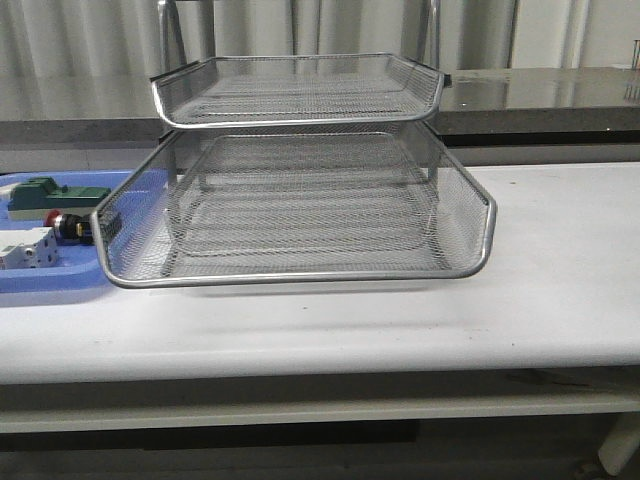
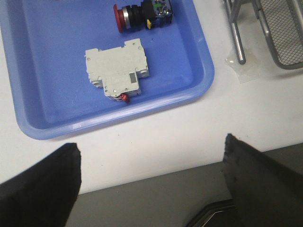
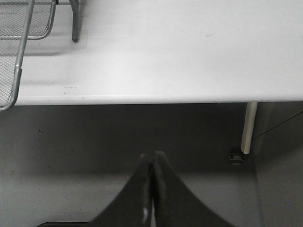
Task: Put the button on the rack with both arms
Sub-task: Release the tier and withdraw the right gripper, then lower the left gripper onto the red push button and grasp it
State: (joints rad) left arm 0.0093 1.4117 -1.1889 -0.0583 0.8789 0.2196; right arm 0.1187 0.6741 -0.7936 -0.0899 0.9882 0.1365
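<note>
Nearest the camera in the front view, the pale front edge of the surface [image 1: 320,350] is seen, and just behind it the rack [image 1: 300,215], whose lowest wire-mesh tray is drawn forward with its open mouth toward the robot, presumably so that something can be lowered into it from above. A higher tray sits further back and leaves that lower tray uncovered.

The button [image 2: 142,14] is found lying on its side in the blue tray [image 2: 38,85] at the left end of the surface, beside the rack; its red cap is turned away from the rack. A white breaker-like block [image 2: 116,68] lies near it in the same tray, and a green-and-beige block [image 1: 45,195] is seen further back.

The left pincer [image 2: 151,182] is held spread wide, with nothing between its fingers [image 2: 42,184], out beyond the surface's front edge and short of the blue tray; this is judged to be readiness for a reach to the button. The right pincer [image 3: 152,189] is pressed closed on nothing and is held above and in front of the surface's edge, well apart from the rack, so as to be kept clear. No part of the task is judged to be done yet
</note>
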